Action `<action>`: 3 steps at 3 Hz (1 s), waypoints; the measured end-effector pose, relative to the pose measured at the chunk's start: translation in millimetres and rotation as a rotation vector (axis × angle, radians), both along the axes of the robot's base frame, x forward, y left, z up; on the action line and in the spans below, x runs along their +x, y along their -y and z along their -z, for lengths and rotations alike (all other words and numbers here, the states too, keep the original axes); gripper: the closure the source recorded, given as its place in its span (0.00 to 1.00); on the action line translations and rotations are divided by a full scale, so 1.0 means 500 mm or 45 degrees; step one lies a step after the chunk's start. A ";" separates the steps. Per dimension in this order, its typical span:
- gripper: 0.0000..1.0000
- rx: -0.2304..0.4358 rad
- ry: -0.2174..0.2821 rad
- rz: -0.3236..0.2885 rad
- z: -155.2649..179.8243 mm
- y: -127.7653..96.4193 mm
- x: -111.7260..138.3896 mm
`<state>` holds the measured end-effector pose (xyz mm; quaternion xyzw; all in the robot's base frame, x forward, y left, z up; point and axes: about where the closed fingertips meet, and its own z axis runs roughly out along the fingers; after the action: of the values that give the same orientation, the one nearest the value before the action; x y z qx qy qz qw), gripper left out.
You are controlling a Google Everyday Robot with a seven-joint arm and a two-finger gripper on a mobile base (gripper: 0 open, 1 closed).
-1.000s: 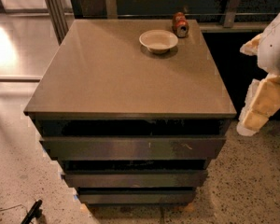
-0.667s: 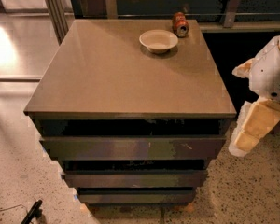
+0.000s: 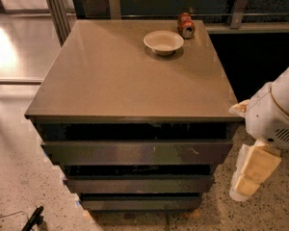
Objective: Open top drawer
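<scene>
Claw [image 3: 248, 182] low, just right of top drawer [image 3: 137, 153]

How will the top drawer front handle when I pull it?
Probably slippery: the top drawer has a flat, handleless front, so pulling likely means hooking its upper edge. It looks rigid, likely sliding straight. The claw hangs right of the cabinet, not touching.

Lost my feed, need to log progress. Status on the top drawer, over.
Gripper low, right of the cabinet, touching nothing. Top drawer untouched. Bowl and can sit on top, not in the way.
</scene>
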<state>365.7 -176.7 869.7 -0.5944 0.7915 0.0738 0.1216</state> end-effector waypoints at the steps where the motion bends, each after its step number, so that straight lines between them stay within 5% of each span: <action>1: 0.00 -0.030 -0.061 -0.034 0.035 -0.001 -0.034; 3: 0.00 0.032 -0.099 -0.027 0.089 -0.029 -0.021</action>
<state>355.2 -162.0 825.4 -0.5979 0.7883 0.1081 0.0972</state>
